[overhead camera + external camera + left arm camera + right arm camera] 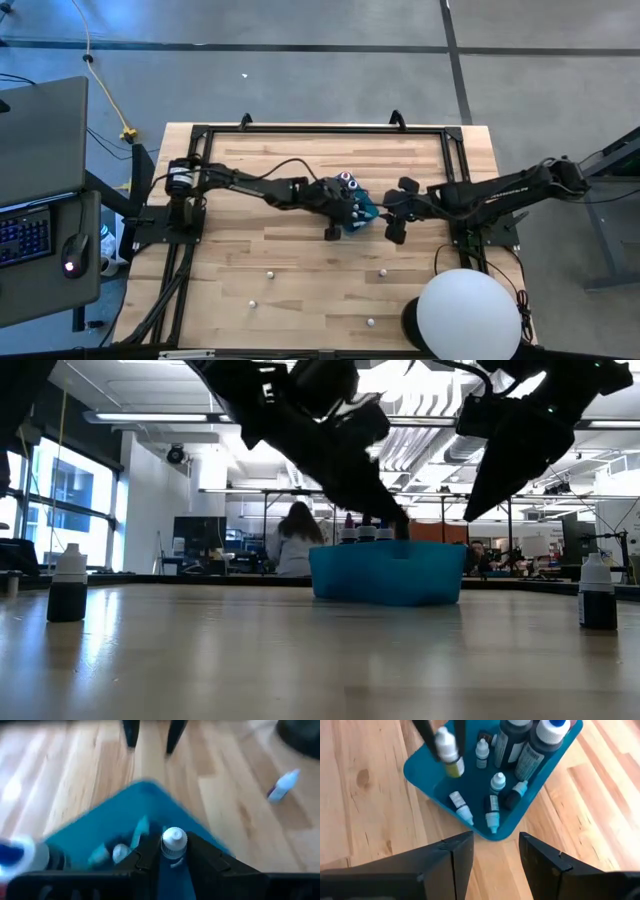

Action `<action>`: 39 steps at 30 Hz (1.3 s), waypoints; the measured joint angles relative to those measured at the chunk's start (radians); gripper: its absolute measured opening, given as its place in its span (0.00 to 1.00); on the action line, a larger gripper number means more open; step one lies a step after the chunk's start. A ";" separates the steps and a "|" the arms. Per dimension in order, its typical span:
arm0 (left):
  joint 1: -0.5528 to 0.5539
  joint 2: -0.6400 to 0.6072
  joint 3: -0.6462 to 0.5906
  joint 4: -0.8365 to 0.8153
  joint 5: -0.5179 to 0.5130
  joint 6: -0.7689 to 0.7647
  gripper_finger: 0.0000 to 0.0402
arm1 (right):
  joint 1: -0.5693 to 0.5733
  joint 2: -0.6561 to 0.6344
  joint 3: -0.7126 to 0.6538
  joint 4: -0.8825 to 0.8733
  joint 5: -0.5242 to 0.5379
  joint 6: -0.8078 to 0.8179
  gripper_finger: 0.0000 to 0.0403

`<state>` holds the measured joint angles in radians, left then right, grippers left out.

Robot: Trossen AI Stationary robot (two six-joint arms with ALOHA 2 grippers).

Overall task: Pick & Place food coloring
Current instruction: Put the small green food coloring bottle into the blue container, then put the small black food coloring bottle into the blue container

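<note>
A teal box [364,212] stands mid-table. It holds food coloring bottles: at least three large dark ones [517,742] upright and several tiny whitish ones [491,812] lying or standing. My left gripper [345,214] hangs over the box's left part, shut on one tiny white-capped bottle [449,755]. My right gripper [495,855] hovers open just right of the box [470,780], with nothing between its fingers. In the low view both grippers are above the box [385,575]. My left gripper pinches the tiny bottle between its two fingers [147,855], just below the white cap [173,841]. The fingers slant down from the table's left. The bottle stays roughly upright, cap up, its yellowish body [455,769] lifted clear above the box's inside.
Several tiny bottles stand loose on the wood nearer the front edge [268,271] [381,271] [371,322]; the low view shows two [68,585] [597,592]. A white globe [468,315] sits at the front right. A black frame [320,129] rims the table.
</note>
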<state>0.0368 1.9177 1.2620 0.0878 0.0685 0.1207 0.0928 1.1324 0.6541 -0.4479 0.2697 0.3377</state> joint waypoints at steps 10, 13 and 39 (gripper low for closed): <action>0.003 0.002 0.020 -0.050 -0.024 0.006 0.29 | 0.007 0.000 -0.003 0.011 0.010 -0.003 0.37; 0.003 0.002 0.020 -0.054 -0.026 0.006 0.35 | 0.007 0.000 -0.003 0.012 0.010 -0.001 0.37; -0.068 -0.350 0.233 -0.995 0.012 -0.213 0.40 | 0.008 0.000 -0.003 0.028 0.009 0.003 0.37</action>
<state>-0.0308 1.5679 1.4948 -0.9073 0.0807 -0.0923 0.1005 1.1324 0.6514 -0.4203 0.2783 0.3405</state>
